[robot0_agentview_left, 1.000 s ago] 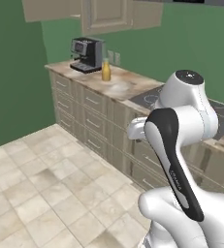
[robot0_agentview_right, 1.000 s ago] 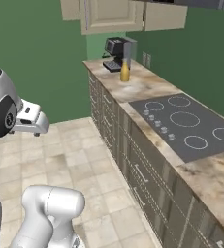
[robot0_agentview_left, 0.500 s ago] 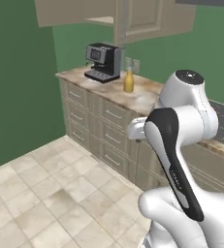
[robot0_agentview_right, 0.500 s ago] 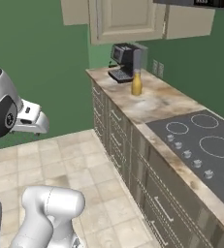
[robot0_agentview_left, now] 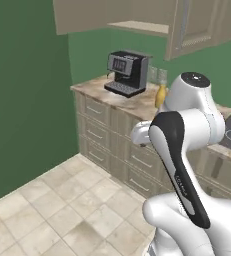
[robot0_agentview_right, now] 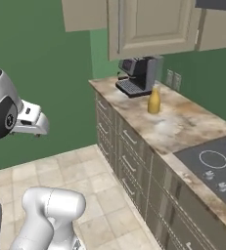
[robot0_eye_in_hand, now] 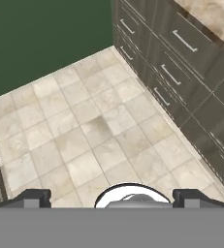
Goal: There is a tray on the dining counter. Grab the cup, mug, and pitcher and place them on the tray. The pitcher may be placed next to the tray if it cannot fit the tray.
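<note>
Marbled counter (robot0_agentview_right: 183,124) over cream drawers (robot0_agentview_right: 129,161), running along a green wall (robot0_agentview_right: 41,63). Black coffee machine (robot0_agentview_right: 140,73) at the counter's far end, below beige wall cabinets (robot0_agentview_right: 148,27). Dark cooktop (robot0_agentview_right: 214,163) with ring burners, set into the counter nearer the camera. Floor of pale stone tiles (robot0_eye_in_hand: 94,131). Wall outlet (robot0_agentview_right: 172,79) just beside the coffee machine.

Even, soft rendered light, faint shadows, no glare, slightly coarse textures throughout
</note>
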### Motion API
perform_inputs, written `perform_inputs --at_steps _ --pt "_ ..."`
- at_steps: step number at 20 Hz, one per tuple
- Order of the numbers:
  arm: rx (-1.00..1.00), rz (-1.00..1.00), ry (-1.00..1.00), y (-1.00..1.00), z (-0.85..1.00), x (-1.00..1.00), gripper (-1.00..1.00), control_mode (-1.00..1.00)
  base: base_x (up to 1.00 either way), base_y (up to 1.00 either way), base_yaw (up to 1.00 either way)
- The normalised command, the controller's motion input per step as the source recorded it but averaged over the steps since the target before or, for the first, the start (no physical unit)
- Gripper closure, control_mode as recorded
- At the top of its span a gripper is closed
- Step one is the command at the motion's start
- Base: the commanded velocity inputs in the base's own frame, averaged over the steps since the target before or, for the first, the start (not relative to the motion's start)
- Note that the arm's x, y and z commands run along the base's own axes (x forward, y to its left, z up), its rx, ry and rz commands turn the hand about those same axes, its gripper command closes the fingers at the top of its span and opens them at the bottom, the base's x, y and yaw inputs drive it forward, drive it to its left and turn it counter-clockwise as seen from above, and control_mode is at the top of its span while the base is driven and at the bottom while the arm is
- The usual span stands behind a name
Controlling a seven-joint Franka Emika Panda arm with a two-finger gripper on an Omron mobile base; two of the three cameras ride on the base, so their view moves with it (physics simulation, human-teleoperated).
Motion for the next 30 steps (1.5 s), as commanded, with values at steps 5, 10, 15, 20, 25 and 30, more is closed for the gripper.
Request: perform_inputs --at_steps 5,10,15,20,25,30 --pt "0.0 0.0 0.0 0.0 0.0 0.0 -1.0 1.0 0.93 0.82 -0.15" --pt "0.0 0.0 0.0 0.0 0.0 0.0 -1.0 1.0 0.83 0.7 -0.21" --pt "0.0 0.0 0.0 0.0 0.0 0.0 -1.0 1.0 0.7 0.52 -0.32" --pt "0.0 0.0 0.0 0.0 0.0 0.0 -1.0 1.0 0.54 0.33 -0.53" --pt "0.0 0.0 0.0 0.0 0.0 0.0 -1.0 1.0 0.5 0.31 -0.54" --pt "0.0 0.0 0.0 0.0 0.0 0.0 -1.0 1.0 0.56 0.32 -0.51"
